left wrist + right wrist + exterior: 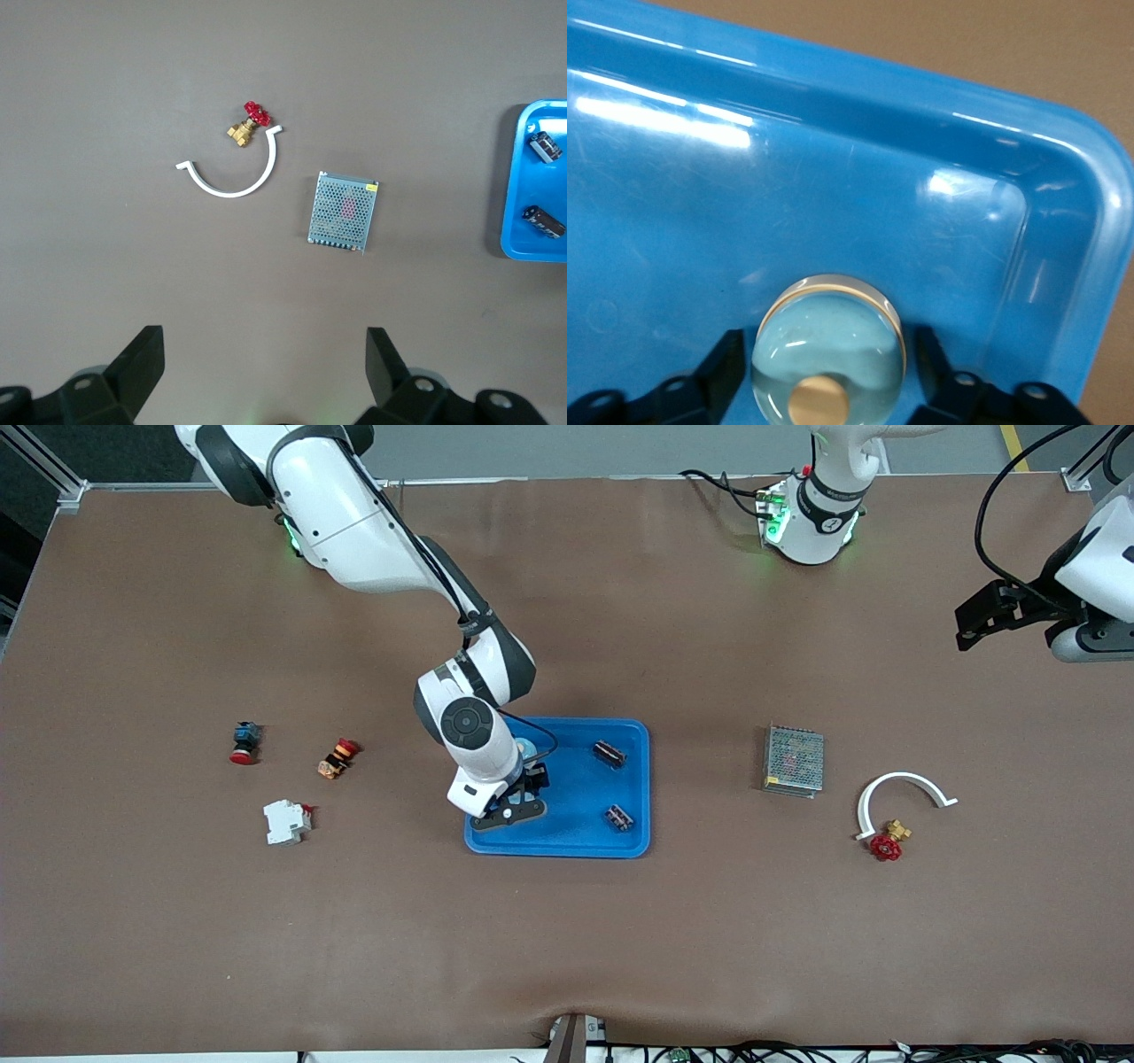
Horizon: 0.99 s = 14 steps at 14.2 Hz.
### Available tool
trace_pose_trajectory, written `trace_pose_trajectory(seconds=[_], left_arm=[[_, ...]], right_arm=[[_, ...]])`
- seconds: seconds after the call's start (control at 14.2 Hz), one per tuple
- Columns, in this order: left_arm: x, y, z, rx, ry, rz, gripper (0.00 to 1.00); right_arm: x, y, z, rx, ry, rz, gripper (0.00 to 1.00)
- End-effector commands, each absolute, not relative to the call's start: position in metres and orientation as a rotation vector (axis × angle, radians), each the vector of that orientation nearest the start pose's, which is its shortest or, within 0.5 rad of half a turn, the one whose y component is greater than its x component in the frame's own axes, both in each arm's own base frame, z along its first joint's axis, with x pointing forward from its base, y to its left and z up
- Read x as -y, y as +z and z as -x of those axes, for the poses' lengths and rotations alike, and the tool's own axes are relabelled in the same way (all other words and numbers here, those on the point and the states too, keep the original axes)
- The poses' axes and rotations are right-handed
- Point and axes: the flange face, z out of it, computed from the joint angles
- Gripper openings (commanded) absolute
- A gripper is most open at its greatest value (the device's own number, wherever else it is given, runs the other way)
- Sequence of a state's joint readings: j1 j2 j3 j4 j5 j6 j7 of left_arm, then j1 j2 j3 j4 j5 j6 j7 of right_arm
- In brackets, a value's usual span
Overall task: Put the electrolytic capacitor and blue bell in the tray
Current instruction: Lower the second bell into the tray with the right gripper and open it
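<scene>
Blue bell (828,350) is set in the tray (633,841) near two capacitors (609,754), right hand (514,795) spread apart around it, nothing gripped; a straight lift is advised to avoid nudging; left hand (266,372) waits open, empty, over the worktop (567,957).

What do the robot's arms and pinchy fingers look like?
Both arms are glossy white with dark grey joints. The right arm has a round black cap on its wrist and a thin black cable running down it. Green lights glow at the bases. The right gripper and left gripper are black, with two flat, angular fingers each.
</scene>
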<state>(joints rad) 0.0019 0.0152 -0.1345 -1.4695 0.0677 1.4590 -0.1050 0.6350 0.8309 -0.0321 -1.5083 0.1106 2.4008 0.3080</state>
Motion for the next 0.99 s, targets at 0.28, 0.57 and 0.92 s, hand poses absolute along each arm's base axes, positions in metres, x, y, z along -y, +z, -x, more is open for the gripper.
trace_pose_trajectory(seconds=[0.28,0.57,0.92], left_arm=[[0.065,0.657,-0.539,-0.025,0.023,3.073,1.00],[0.064,0.658,-0.537,-0.023,0.021,3.073,1.00],[0.059,0.658,-0.538,-0.008,0.023,3.073,1.00]], right_arm=[[-0.416,0.214,-0.589,0.357,-0.023,3.061,1.00],[-0.408,0.283,-0.585,0.364,0.061,3.072,1.00],[-0.390,0.363,-0.565,0.372,0.207,3.098,1.00]])
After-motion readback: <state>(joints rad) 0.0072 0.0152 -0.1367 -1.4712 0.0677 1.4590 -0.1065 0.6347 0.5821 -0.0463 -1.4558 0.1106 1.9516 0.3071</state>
